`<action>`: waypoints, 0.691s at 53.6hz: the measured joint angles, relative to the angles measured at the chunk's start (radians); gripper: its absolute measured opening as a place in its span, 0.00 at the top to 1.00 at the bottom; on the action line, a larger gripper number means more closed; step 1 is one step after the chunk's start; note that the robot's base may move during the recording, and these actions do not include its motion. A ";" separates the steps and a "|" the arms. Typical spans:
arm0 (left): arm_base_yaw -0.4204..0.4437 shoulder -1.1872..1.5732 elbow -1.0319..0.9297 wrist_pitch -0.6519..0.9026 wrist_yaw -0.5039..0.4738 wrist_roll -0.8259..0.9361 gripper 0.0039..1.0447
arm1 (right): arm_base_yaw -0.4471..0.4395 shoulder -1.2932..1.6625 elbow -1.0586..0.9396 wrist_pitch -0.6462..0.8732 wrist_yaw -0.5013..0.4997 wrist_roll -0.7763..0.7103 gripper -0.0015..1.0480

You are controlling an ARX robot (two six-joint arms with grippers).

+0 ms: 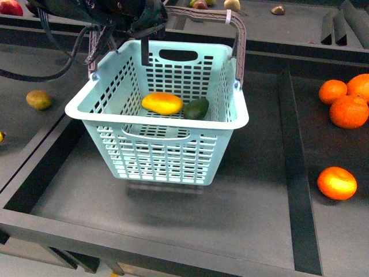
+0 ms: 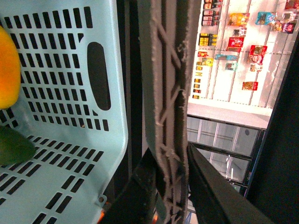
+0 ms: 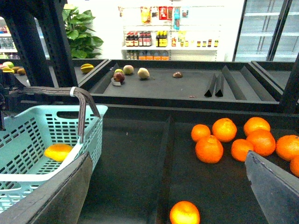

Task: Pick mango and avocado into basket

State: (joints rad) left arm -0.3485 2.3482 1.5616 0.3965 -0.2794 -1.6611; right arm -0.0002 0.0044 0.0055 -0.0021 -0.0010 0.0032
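Dark table (image 1: 173, 208); mango (image 1: 162, 103) lies crosswise in basket (image 1: 104, 118), touching avocado (image 1: 196, 108)

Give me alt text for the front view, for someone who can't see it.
A light aqua basket holds a mango and an avocado touching side by side. Four oranges lie on the dark table to its right.

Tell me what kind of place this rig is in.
Probably a mock grocery store: light aqua slotted plastic shopping basket, loose round oranges in dark display bins, and white shelves of bottled goods beside glass-door fridges.
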 joint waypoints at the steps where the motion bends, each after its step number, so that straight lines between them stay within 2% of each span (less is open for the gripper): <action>1: -0.003 -0.003 -0.007 0.001 -0.001 -0.002 0.79 | 0.000 0.000 0.000 0.000 0.000 0.000 0.07; 10: -0.017 0.020 -0.048 -0.037 0.019 -0.023 0.46 | 0.000 0.000 0.000 0.000 0.000 0.000 0.07; 23: -0.023 0.005 -0.108 -0.055 0.032 -0.024 0.06 | 0.000 0.000 0.000 0.000 0.002 0.000 0.07; 37: 0.006 -0.113 -0.191 -0.138 0.065 0.042 0.07 | 0.000 0.000 0.000 0.000 0.002 0.000 0.07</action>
State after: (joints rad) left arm -0.3424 2.2353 1.3708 0.2588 -0.2142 -1.6196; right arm -0.0002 0.0044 0.0055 -0.0021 0.0013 0.0032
